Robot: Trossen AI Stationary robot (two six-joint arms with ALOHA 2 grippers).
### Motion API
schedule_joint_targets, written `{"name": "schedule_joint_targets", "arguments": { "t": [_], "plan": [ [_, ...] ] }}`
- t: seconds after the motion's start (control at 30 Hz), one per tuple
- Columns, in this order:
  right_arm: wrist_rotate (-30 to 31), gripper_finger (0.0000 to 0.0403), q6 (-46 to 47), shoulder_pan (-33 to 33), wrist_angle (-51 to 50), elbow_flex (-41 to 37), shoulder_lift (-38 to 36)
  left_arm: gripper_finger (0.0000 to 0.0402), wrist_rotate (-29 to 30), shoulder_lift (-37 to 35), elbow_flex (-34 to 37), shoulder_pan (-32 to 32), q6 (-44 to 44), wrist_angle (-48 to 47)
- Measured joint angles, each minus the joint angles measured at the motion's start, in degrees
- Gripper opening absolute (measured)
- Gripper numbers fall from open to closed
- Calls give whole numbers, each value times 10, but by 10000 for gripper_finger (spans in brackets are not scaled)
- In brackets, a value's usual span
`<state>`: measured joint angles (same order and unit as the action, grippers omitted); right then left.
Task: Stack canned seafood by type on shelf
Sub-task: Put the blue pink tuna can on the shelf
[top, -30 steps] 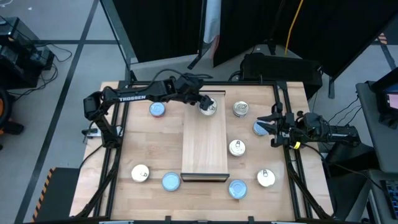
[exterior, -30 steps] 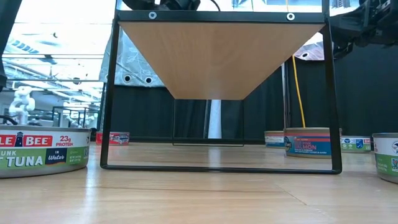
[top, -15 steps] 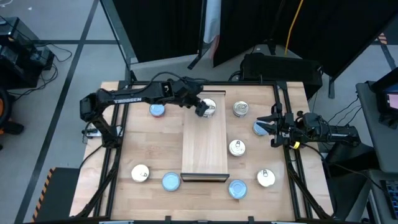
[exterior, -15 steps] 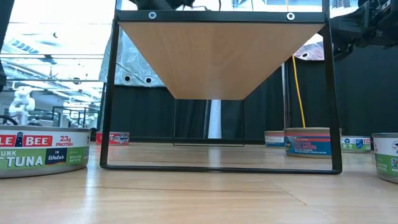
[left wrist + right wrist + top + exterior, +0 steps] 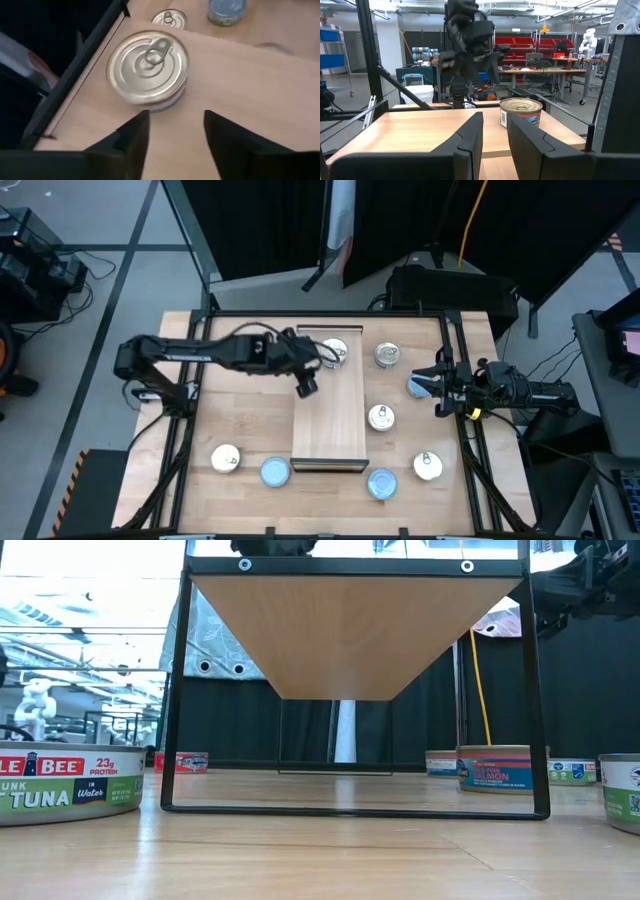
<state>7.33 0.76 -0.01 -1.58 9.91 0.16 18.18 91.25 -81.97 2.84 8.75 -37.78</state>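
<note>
A robotics lab or workshop: black curtains [image 5: 540,225] back the test table, while red storage bins [image 5: 522,46], workbenches [image 5: 555,75] and another robot arm [image 5: 590,42] fill the hall beyond.

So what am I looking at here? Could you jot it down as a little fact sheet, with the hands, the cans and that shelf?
Setting: plank table seen from above, raised shelf in the middle
On the shelf: one silver pull-tab can at its far end
Left hand: empty, over the shelf's left edge, apart from that can
Right hand: waiting at the table's right edge, holding nothing
Loose cans: eight around the shelf on the table, blue or silver tops
Work left: those eight not yet shelved
</note>
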Motion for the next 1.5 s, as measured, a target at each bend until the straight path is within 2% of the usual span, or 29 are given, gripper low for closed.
{"name": "schedule_joint_targets", "arguments": {
  "t": [0.17,0.33,0.67,0.8,1.03,1.2,1.33,1.5],
  "plan": [
    [0,82,6,0,0,0,0,122,46,28,0,-5,-33,-2],
    [0,82,5,0,0,0,0,99,49,27,0,1,-37,1],
    [1,82,11,0,0,0,0,97,55,28,0,33,-51,26],
    [1,82,16,0,0,0,0,97,15,28,0,34,-77,28],
    [7,82,23,0,0,0,0,97,-14,38,-1,27,-107,33],
    [44,82,44,0,0,0,3,97,-1,47,-1,36,-115,43],
    [49,82,52,0,0,0,16,97,2,48,0,43,-122,36],
    [85,82,89,0,30,0,48,97,53,33,0,42,-124,21]
  ]
}}
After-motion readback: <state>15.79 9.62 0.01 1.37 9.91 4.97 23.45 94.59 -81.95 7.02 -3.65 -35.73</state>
